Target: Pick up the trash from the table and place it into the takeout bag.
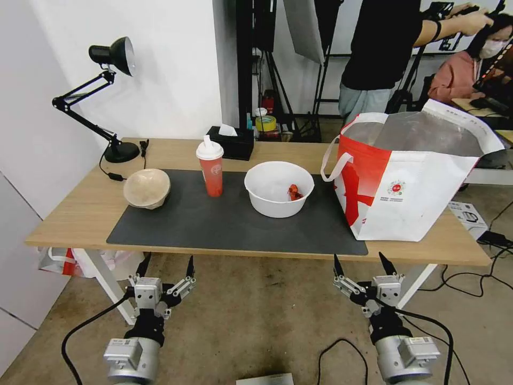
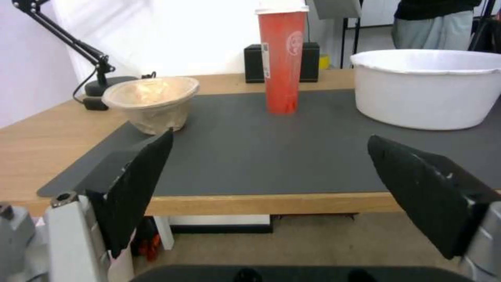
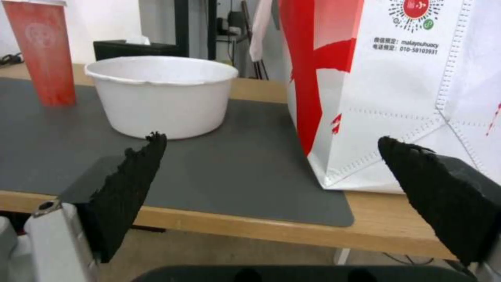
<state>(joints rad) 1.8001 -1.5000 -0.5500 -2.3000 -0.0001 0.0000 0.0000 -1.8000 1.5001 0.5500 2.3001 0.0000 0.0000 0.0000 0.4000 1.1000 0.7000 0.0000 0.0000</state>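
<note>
On the table (image 1: 69,214), the dark grey mat (image 1: 235,227) carries the trash: a beige pulp bowl (image 1: 147,187) tilted at the left, an upright red cup with a white lid (image 1: 210,167), and a wide white bowl (image 1: 279,189) holding a red scrap (image 1: 294,192). The takeout bag (image 1: 411,171) stands open at the right end, foil lining showing. My left gripper (image 1: 166,262) and right gripper (image 1: 364,260) are open just in front of the table's front edge, above the height of its top, holding nothing. The left wrist view shows the pulp bowl (image 2: 152,102), cup (image 2: 282,58) and white bowl (image 2: 425,88); the right wrist view shows the white bowl (image 3: 162,96) and bag (image 3: 397,90).
A black desk lamp (image 1: 109,96) stands at the table's back left and a black tissue box (image 1: 231,141) at the back centre. Cables and a small box (image 1: 470,216) lie on the floor at the right. People and tripods stand behind the table.
</note>
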